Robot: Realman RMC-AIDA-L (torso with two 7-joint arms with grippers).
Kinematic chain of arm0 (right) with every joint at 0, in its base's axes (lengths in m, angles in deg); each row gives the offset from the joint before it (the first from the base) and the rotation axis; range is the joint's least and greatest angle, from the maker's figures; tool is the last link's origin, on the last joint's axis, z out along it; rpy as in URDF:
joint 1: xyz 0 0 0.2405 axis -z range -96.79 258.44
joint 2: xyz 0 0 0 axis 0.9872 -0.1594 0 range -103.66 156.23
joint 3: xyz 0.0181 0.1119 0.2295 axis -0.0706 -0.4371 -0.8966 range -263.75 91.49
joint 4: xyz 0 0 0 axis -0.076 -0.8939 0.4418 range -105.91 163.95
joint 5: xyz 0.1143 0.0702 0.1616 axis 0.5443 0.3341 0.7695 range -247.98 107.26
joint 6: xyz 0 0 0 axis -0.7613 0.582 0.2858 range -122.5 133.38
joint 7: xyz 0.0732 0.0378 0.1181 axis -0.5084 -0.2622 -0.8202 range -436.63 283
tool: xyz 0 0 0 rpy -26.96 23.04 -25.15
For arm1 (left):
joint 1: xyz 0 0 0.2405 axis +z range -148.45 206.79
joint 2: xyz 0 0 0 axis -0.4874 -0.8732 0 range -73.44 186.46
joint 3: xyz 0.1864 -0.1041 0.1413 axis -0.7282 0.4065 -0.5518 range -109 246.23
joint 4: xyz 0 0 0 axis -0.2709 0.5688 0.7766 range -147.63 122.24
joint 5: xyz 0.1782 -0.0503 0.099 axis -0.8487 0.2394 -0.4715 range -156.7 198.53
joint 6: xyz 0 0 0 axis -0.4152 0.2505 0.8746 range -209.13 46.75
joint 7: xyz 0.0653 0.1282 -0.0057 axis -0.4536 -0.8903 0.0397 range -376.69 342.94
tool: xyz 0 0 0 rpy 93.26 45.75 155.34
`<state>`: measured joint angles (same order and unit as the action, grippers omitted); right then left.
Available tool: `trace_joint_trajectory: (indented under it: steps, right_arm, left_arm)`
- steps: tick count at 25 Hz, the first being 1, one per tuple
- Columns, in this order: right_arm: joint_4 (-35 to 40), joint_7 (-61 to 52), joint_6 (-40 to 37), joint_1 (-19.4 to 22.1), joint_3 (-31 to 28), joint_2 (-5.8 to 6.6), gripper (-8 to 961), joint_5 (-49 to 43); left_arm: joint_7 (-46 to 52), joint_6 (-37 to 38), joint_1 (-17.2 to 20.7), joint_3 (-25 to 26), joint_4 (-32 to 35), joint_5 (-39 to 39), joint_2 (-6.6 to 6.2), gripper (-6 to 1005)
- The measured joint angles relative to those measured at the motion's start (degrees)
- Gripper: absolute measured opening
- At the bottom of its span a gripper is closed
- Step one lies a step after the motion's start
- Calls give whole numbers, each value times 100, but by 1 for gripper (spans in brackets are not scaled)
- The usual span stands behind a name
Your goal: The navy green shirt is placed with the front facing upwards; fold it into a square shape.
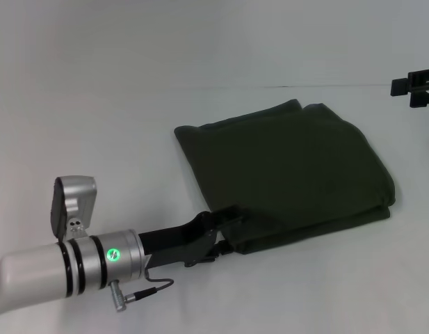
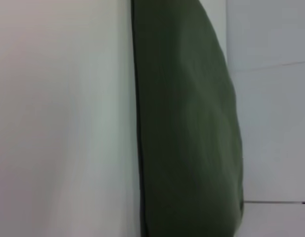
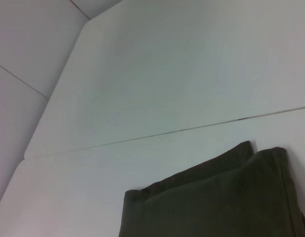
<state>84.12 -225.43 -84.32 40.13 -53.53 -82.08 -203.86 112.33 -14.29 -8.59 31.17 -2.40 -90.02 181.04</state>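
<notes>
- The white table lies bare on all sides of the folded navy green shirt.
- The left gripper meets the shirt's near corner; its jaws are fully open.
- The right gripper is well apart, at the far edge; its state is unclear.

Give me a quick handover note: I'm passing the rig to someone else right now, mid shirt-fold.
Left gripper: low at the near left corner of the navy green shirt, its tip at or under the edge of the cloth; it is open, not gripping.
Right gripper: raised at the far right, away from the shirt, idle.
Shirt: lies on the white table, already folded into a compact, roughly square stack of layers, print not visible.
Done: the folds themselves appear complete.
Left: probably only free the left gripper from the corner, tidy the edges if needed, and retract.
</notes>
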Motion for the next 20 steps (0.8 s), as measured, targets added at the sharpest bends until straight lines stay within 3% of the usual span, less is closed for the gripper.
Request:
trace_joint_trajectory:
  steps: [4,20]
  right_arm:
    - [0,0,-8,0,-19,0,628,0]
    - [-67,0,-6,18,-113,18,628,-1]
  left_arm:
    - [1,-154,-103,-46,-78,-21,1,949]
    - [97,-138,-42,-150,-20,-28,-15,599]
